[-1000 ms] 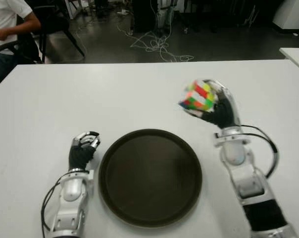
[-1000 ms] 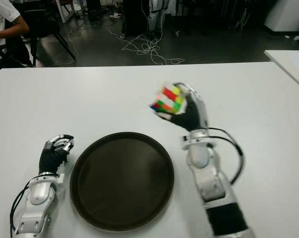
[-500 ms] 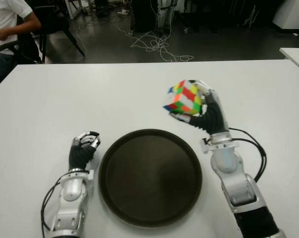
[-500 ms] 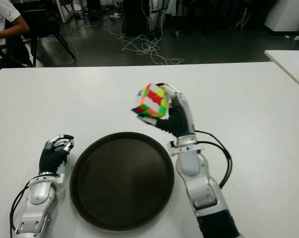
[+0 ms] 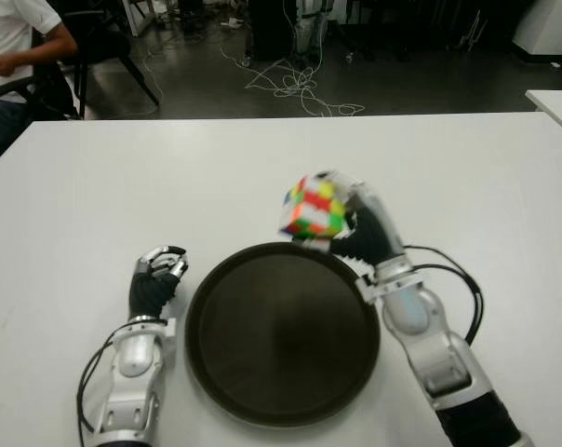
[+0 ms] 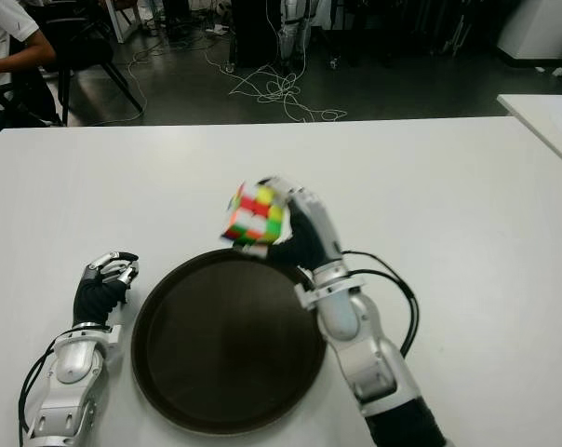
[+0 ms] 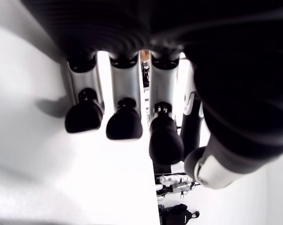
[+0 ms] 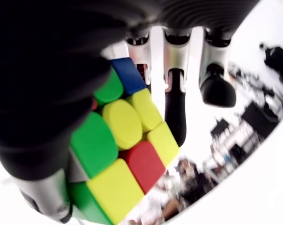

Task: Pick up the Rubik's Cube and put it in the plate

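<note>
My white table [image 5: 169,177] fills the frame from the middle down. A dark round plate [image 5: 283,332] lies on it at lower centre. My left hand [image 5: 154,282] shows just left of the plate; whether it touches the tabletop I cannot tell

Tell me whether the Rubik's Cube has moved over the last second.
Yes. Gripped in the right hand, the Rubik's Cube has travelled toward the robot's left and nearer the plate, now showing above the plate's far rim.
</note>
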You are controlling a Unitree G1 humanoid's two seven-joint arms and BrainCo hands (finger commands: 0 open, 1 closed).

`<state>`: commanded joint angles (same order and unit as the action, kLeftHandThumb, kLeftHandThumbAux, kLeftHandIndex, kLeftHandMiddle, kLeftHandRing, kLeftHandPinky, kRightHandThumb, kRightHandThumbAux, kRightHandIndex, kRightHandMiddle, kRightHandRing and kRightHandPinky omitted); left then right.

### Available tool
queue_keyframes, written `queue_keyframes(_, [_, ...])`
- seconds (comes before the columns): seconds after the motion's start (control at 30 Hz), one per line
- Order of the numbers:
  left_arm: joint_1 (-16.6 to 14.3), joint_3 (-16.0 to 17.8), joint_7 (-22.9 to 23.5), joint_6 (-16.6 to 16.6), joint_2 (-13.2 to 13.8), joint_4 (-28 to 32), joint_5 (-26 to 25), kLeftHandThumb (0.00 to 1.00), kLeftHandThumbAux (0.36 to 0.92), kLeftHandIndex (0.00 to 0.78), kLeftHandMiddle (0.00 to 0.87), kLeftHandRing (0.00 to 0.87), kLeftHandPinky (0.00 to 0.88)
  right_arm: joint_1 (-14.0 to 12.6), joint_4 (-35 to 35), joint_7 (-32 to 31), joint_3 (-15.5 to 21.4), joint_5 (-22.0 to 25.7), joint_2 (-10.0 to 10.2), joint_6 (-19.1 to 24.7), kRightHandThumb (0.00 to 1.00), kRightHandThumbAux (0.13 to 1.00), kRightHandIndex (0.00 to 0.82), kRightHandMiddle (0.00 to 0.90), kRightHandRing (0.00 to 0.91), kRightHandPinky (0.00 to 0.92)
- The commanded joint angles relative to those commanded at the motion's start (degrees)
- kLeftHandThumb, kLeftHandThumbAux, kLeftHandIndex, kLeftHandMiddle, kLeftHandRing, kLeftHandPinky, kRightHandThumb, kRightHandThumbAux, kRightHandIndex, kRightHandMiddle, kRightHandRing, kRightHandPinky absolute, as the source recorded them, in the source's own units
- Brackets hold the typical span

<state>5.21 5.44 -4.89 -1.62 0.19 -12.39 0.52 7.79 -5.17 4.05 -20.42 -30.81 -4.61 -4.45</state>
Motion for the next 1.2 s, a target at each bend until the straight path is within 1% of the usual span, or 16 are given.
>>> queue_keyframes(0.1, [0.2,-0.1,-0.3,-0.2,-0.3,0.2,0.2,0.711,0.706,0.443,0.799,0.819,0.802,0.2,-0.4,-2.2,-1.1,-1.3,-0.9,1.4,0.004,0.811,0.707,0.824,0.848,0.843])
queue_keyframes(0.17, [0.3,-0.2,-0.5,-0.3,-0.4,0.4,0.2,0.711,0.706,0.443,0.801,0.82,0.804,0.5,-0.9,-3.8,-1.8,-2.7,-1.5,3.0,0.002,0.814,0.707,0.821,0.845,0.838])
queue_keyframes(0.23, [0.4,-0.2,-0.5,-0.2,-0.5,0.6,0.3,0.711,0.706,0.443,0.802,0.821,0.804,0.6,-1.2,-4.9,-2.2,-3.6,-1.7,4.1,0.0,0.818,0.695,0.815,0.839,0.83])
queue_keyframes(0.27, [0.6,-0.4,-0.4,0.1,-0.5,1.1,0.4,0.711,0.705,0.443,0.801,0.82,0.804,0.8,-1.4,-6.0,-2.7,-4.8,-2.0,5.3,0.012,0.824,0.688,0.809,0.834,0.825])
queue_keyframes(0.37, [1.0,-0.7,-0.1,0.9,-0.4,2.2,0.5,0.709,0.706,0.443,0.804,0.821,0.806,1.4,-1.5,-8.4,-4.0,-7.3,-2.7,7.5,0.003,0.834,0.675,0.796,0.821,0.805])
queue_keyframes(0.57, [1.5,-1.0,-0.1,1.5,-0.6,3.4,0.2,0.708,0.706,0.443,0.811,0.825,0.81,2.5,-1.2,-11.9,-5.3,-8.8,-3.9,8.9,0.0,0.849,0.666,0.795,0.817,0.801])
queue_keyframes(0.63, [1.6,-0.5,-0.8,1.8,-1.5,3.8,-0.6,0.708,0.706,0.443,0.812,0.827,0.812,3.5,0.1,-13.0,-6.5,-10.3,-4.8,8.8,0.0,0.858,0.661,0.796,0.816,0.8])
queue_keyframes(0.73, [1.7,-0.1,-1.4,2.3,-2.3,4.3,-1.1,0.709,0.705,0.443,0.812,0.83,0.817,4.7,1.8,-13.3,-8.2,-12.5,-5.5,8.5,0.001,0.874,0.662,0.803,0.82,0.804])
queue_keyframes(0.8, [1.8,-0.1,-1.5,2.6,-2.5,4.6,-1.2,0.708,0.705,0.443,0.812,0.831,0.818,5.3,2.4,-12.2,-9.0,-14.4,-6.0,8.0,0.003,0.882,0.672,0.811,0.826,0.81])
queue_keyframes(0.93, [2.0,0.0,-1.4,3.3,-2.8,5.3,-1.2,0.708,0.706,0.443,0.811,0.831,0.82,5.9,4.2,-6.3,-10.5,-19.1,-6.4,6.1,0.002,0.892,0.701,0.829,0.838,0.823])
queue_keyframes(1.0, [2.0,-0.1,-1.2,3.2,-2.7,5.4,-1.1,0.708,0.706,0.443,0.808,0.83,0.819,6.6,6.4,-2.0,-12.1,-23.1,-6.9,5.4,0.004,0.896,0.715,0.84,0.847,0.833])
queue_keyframes(1.03, [1.9,-0.1,-1.0,3.1,-2.7,5.3,-1.0,0.707,0.706,0.443,0.806,0.829,0.819,7.3,9.5,0.7,-13.0,-24.6,-7.1,4.7,0.006,0.898,0.722,0.846,0.852,0.838])
queue_keyframes(1.1, [1.9,-0.2,-0.8,3.0,-2.5,5.1,-1.1,0.708,0.705,0.443,0.808,0.83,0.82,8.3,13.9,4.0,-14.1,-26.1,-7.0,3.7,0.031,0.897,0.714,0.853,0.858,0.844])
queue_keyframes(1.13, [1.9,-0.2,-0.6,2.9,-2.5,5.1,-1.1,0.708,0.705,0.443,0.81,0.831,0.821,8.7,15.3,5.0,-14.5,-26.6,-6.9,3.5,0.064,0.892,0.705,0.855,0.861,0.849])
queue_keyframes(1.17, [1.9,-0.2,-0.6,2.9,-2.5,5.2,-1.1,0.708,0.705,0.443,0.811,0.831,0.821,8.9,16.0,5.5,-14.7,-26.8,-6.8,3.3,0.078,0.89,0.702,0.856,0.862,0.85])
queue_keyframes(1.2, [1.9,-0.2,-0.4,2.9,-2.4,5.1,-1.2,0.708,0.705,0.443,0.813,0.832,0.822,9.1,16.1,4.6,-14.9,-26.7,-6.9,3.3,0.097,0.887,0.697,0.857,0.864,0.852])
